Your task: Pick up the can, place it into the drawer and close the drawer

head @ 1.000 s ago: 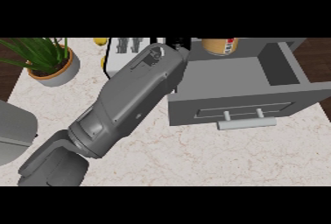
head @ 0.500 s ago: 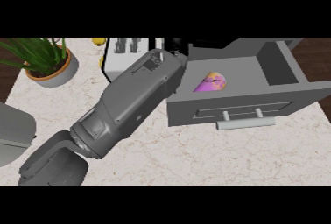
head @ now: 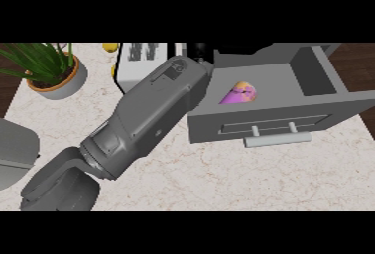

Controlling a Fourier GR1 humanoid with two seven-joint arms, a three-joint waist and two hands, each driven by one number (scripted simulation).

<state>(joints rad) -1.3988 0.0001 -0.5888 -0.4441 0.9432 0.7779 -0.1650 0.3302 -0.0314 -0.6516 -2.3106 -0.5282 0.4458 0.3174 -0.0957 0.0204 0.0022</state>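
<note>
The can point(head: 242, 93), purple and yellow, lies on its side inside the open grey drawer point(head: 322, 82), near its left wall. The drawer's front panel with a bar handle point(head: 278, 139) faces me. My left forearm point(head: 150, 119) reaches diagonally from the lower left up to the drawer's back left corner. Only a black bit of the left hand point(head: 198, 49) shows past the wrist, above the drawer's rear edge and apart from the can. My right hand does not show.
A potted green plant point(head: 53, 72) stands at the back left. A white toaster-like appliance point(head: 143, 62) sits behind the forearm, with a small yellow object point(head: 110, 47) beside it. A grey rounded object point(head: 15, 154) is at the left edge. Marble counter point(head: 278, 183) stretches in front of the drawer.
The can, upright at the drawer's back edge a second ago, now lies inside the drawer, free of the hand. The forearm has barely shifted.
</note>
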